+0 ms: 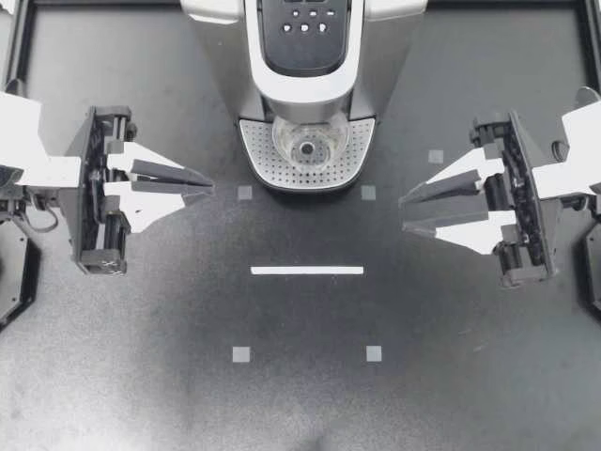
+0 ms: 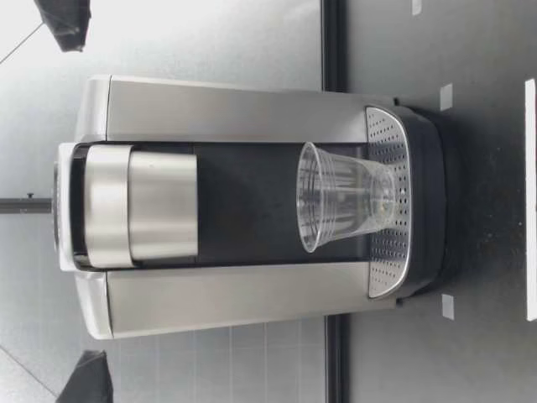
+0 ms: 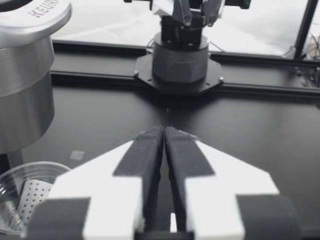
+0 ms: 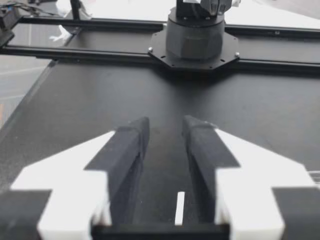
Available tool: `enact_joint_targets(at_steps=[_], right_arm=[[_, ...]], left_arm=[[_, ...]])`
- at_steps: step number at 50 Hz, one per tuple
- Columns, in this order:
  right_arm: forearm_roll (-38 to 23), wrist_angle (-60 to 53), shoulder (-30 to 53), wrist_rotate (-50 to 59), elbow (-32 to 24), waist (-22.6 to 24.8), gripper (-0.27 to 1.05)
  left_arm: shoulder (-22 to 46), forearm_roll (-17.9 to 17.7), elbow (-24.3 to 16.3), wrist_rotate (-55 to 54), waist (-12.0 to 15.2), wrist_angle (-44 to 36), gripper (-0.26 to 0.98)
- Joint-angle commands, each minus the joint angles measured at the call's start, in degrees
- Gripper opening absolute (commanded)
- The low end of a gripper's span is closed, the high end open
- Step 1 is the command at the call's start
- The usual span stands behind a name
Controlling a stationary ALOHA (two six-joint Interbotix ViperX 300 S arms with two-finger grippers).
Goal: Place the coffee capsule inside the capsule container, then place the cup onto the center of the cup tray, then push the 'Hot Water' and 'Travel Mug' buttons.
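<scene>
- Fingers (image 1: 174,175) of left gripper (image 1: 208,190): pressed together, nothing between them. The left wrist view confirms the pads meet.
- Fingers (image 1: 451,191) of right gripper (image 1: 404,213): about half open and empty. The right wrist view shows only bare table through the gap.
- Both grippers: well apart from the machine (image 1: 376,56), one on each side, tips pointing inward. This reads as a standby pose that leaves the front of the machine unobstructed.
- Cup (image 1: 310,143): clear plastic, upright on the tray (image 1: 263,150) under the spout and about centred. The low view shows its base on the perforated plate and its mouth up to catch the pour.
- Capsule: not in view. The brew head is closed, so the capsule is probably inside.
- Buttons (image 1: 305,21): on the top panel, with no gripper near them. Judged stage: the presses are not yet done.
- Next move: a finger tip brought down over the panel. The pressed-together left fingers would make a narrow enough tip.
- Table (image 1: 141,376): dark, with a tape line (image 1: 307,271) in front of the machine.
</scene>
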Motion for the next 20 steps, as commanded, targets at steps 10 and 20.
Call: enact_joint_targets(at_steps=[10, 20], right_arm=[[0.3, -1.2, 1.6, 0.0, -1.4, 0.4, 0.45], [0.3, -1.4, 2.1, 0.0, -1.7, 0.3, 0.45]], left_arm=[[-0.4, 0.0, -1.1, 0.1, 0.2, -0.5, 0.14], [-0.4, 0.1, -1.2, 0.1, 0.2, -0.5, 0.14]])
